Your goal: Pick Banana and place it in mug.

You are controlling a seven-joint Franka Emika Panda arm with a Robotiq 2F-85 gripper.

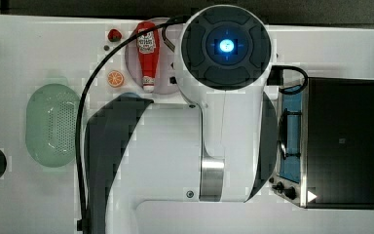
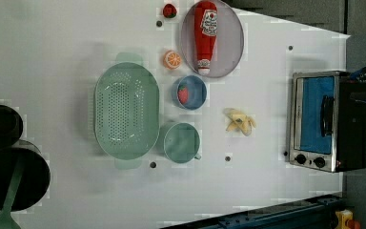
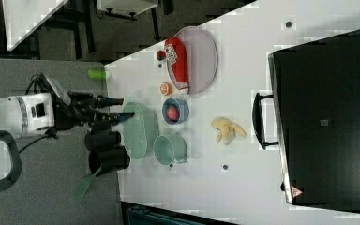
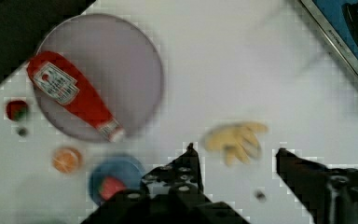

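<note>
White table [image 2: 52, 47] spread wide, dotted here and there with small dark holes, and dark floor showing past its edges in the right view. The gripper [image 4: 235, 154] hangs high over the table with its fingers [image 4: 186, 168] released, well apart, nothing between them. In the wrist view the banana [image 4: 235, 140] lies on the bare table below that gap.

In the left view the banana [image 2: 239, 121] sits alone on open table, between the mug [image 2: 181, 142] on the left view's left and the toaster oven [image 2: 324, 121] on the left view's right, apart from both. The mug stands just beside the colander [image 2: 126, 110], empty inside. Just above it in the left view is the blue cup [image 2: 189, 92] with a strawberry in it, then the orange slice [image 2: 173, 59] and the plate [image 2: 228, 43] carrying the ketchup bottle [image 2: 207, 33]. Dark pots [image 2: 9, 157] crowd the left view's left edge. In the top view the arm [image 1: 175, 141] covers the middle of the table.
</note>
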